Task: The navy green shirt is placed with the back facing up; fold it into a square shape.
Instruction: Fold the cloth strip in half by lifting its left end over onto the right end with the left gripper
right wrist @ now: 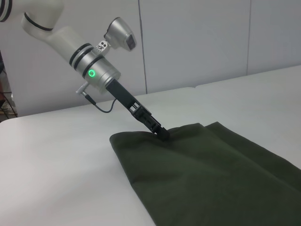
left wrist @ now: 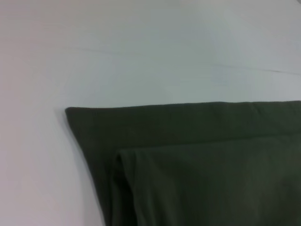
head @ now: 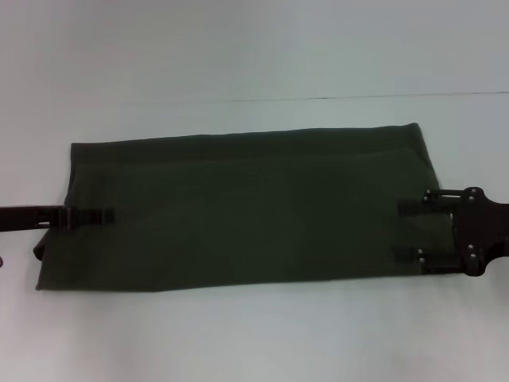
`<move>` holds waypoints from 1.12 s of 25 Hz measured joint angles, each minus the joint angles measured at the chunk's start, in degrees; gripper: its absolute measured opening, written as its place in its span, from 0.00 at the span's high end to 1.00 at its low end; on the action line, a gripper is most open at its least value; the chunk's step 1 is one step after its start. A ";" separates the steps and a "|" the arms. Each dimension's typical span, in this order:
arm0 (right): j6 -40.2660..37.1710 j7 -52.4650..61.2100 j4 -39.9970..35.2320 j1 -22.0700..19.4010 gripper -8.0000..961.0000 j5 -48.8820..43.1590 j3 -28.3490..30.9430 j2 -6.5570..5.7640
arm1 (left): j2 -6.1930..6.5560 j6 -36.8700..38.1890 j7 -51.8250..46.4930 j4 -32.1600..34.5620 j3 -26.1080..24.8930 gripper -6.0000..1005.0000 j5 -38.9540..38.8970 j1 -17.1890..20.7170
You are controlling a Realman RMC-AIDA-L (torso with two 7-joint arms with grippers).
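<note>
The left tool (head: 102,216) sits at the left end of the navy green shirt (head: 238,211), its tip pressed down into the cloth near the middle of that short edge. In the right wrist view it (right wrist: 162,133) meets the fabric at a slant; whether its fingers are apart or pinched on the cloth I cannot tell. The shirt itself lies flat on the counter (head: 254,334) as a long band running left to right, sides already turned in — the left wrist view shows an inner layer's edge lying over the layer beneath, close to a corner (left wrist: 70,111). No lettering shows.

At the right end, the right tool (head: 409,231) rests over the short edge with its two fingers spread well apart, holding nothing.

The step in hand looks like the end-to-end fold that turns the band into a square. To do it well, each grip should catch all the layers at once, and the lifted end should travel level so its edges land flush on the other end.

The counter is pale and plain, with a faint seam line across it — behind it stand light wall panels.
</note>
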 joint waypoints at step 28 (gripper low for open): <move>0.44 0.68 0.25 1.26 0.19 -0.53 -0.16 -0.11 | -0.13 1.00 -5.47 2.84 2.53 0.12 -0.56 -0.91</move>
